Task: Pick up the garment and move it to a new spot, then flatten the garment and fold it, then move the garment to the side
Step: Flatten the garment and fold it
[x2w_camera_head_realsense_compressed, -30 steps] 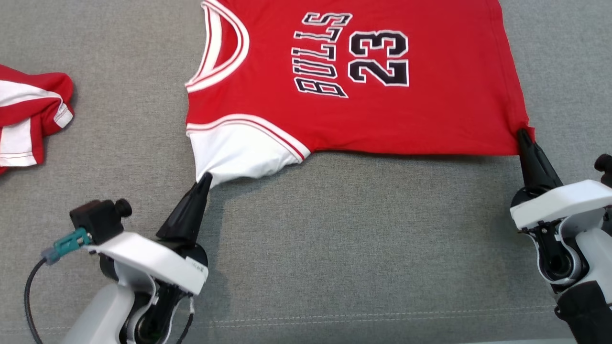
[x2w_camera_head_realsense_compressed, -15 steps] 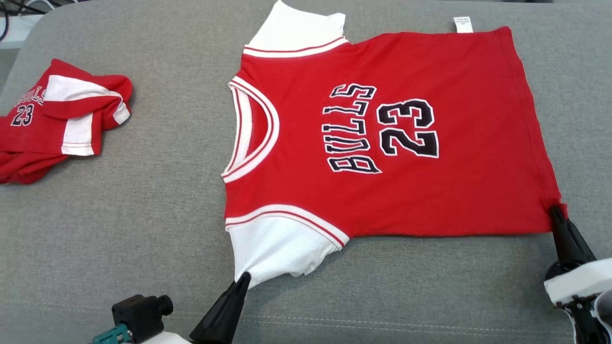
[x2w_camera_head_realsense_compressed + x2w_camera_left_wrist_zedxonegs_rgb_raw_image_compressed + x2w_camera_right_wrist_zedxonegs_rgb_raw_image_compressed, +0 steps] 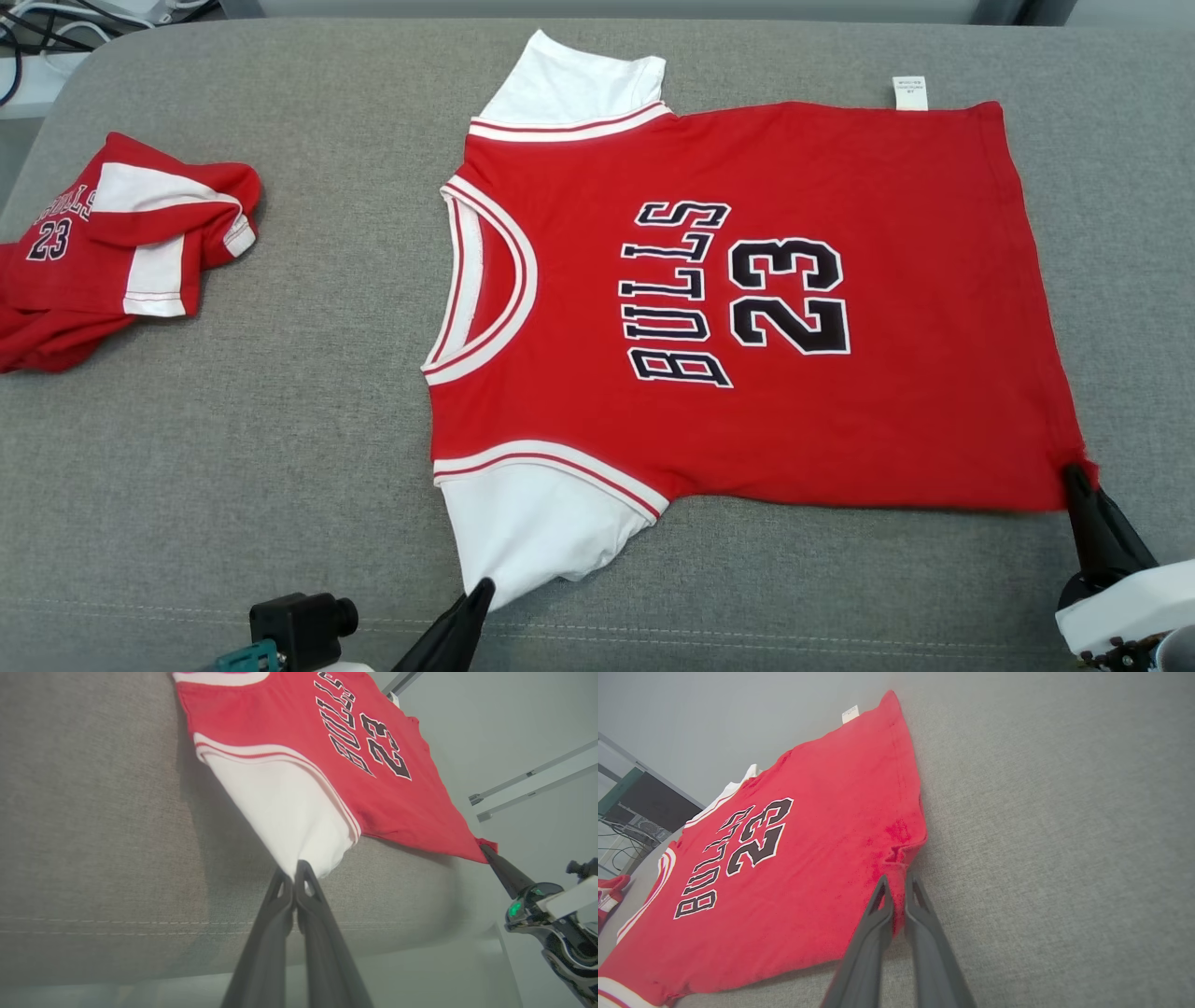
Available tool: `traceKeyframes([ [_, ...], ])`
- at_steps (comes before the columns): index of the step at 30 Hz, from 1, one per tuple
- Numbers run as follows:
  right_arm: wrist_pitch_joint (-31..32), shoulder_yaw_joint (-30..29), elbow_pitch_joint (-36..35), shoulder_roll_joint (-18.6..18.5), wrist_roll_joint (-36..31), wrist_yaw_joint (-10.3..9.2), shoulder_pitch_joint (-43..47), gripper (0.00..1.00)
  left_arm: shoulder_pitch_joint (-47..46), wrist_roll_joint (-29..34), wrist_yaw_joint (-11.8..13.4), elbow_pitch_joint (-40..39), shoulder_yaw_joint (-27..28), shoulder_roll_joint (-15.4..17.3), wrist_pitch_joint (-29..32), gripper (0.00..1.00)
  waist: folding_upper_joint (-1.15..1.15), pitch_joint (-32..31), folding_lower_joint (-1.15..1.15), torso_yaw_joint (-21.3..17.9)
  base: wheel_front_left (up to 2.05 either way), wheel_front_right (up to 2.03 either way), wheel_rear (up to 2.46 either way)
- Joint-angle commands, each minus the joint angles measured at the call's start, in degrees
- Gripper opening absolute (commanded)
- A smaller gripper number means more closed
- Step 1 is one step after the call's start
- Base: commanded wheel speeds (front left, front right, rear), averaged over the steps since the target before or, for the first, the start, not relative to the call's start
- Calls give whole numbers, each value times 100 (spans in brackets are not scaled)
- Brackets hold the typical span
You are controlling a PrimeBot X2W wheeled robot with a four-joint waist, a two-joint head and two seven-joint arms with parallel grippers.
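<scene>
Flattening was best achieved with the jersey [image 3: 747, 420] drawn evenly taut, left hand [image 3: 478, 590] clamped on its sleeve [image 3: 532, 532], right hand [image 3: 1072, 474] on its hem corner [image 3: 1074, 455].

The head camera looks steeply down from above onto a grey cushion [image 3: 233, 467], far enough back to take in the whole red jersey [image 3: 840, 420]. The left wrist camera sits low and close at the white sleeve [image 3: 289, 812], facing across toward the right gripper [image 3: 484, 848]. The right wrist camera sits low at the opposite corner. All three share the jersey's lettered front.
</scene>
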Motion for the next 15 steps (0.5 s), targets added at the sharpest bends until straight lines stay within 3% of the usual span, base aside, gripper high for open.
traceKeyframes([
  [1, 49, 7, -211, -65, -106, 25, -23, 100, -124, -19, -43, -77, 152, 118, 17, 91, 0, -11, 0, -6, 0, 0, 0],
  [2, 74, -54, -226, -42, -186, 25, -35, 100, -137, -21, -60, -57, 140, 119, 29, 100, 0, -24, 0, -7, 0, 0, 0],
  [9, 7, -483, -425, -4, -1098, 25, 81, 100, -249, 391, 164, -170, 307, 442, -128, 100, 0, -345, 0, 38, 0, 0, 0],
  [15, -185, -566, -939, 191, -1998, 25, -20, 100, -774, 1031, 582, -425, 671, 637, -507, 100, 0, -629, 0, -45, 0, 0, 0],
])
